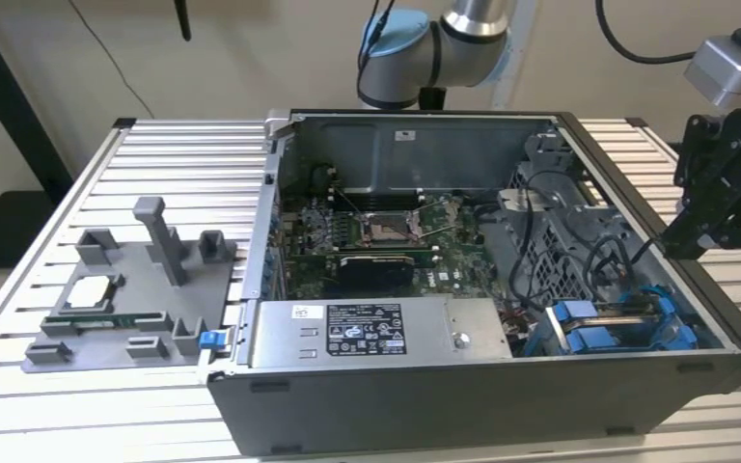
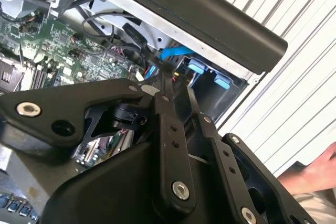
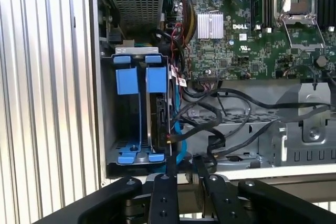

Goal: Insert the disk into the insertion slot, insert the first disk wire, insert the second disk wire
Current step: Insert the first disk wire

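Observation:
The disk (image 3: 159, 114) stands on edge in the insertion slot (image 3: 109, 129) of the drive cage, held between blue carrier pieces (image 3: 156, 80). In the exterior view the disk (image 1: 609, 311) lies low in the case's near corner, on that view's right. A blue wire (image 3: 177, 136) and black wires (image 3: 210, 124) run past the disk's end. My gripper (image 3: 185, 159) hovers just outside the case wall by the cage. Its fingers (image 2: 164, 85) are drawn together with nothing visible between them. In the exterior view my gripper (image 1: 682, 246) hangs over the case's right edge.
The open computer case (image 1: 474, 405) sits on a slatted metal table (image 1: 165, 193). Inside are a grey power-supply box (image 1: 364, 331) and a motherboard with a processor socket (image 1: 384, 227). A grey parts fixture (image 1: 126, 309) lies on the exterior view's left. A person's hand (image 2: 315, 174) is nearby.

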Controlling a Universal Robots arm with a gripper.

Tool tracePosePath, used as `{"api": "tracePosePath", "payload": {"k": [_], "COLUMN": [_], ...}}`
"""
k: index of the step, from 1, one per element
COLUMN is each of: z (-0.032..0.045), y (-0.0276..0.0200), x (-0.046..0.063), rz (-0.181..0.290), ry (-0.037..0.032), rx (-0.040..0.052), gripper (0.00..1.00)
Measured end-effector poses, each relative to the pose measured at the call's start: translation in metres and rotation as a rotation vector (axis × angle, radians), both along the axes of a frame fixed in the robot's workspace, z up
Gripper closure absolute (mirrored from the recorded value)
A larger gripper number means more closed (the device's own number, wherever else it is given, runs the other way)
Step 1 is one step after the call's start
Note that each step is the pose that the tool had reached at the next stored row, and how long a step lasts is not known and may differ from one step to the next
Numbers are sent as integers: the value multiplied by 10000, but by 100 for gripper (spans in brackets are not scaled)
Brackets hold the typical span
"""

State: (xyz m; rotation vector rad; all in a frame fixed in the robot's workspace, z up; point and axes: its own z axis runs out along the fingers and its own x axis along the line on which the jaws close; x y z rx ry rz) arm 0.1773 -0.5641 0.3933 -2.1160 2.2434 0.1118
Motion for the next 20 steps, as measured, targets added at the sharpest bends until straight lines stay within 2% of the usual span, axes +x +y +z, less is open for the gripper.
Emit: {"api": "tracePosePath", "payload": {"k": [6, 15, 17, 20], "z": [-45, -58, -60, -63], "y": [46, 48, 48, 48], "x": [55, 68, 77, 89], "rz": [7, 7, 9, 7], "ry": [0, 6, 53, 171], "rx": [1, -1, 0, 0], "gripper": [0, 0, 0, 0]}}
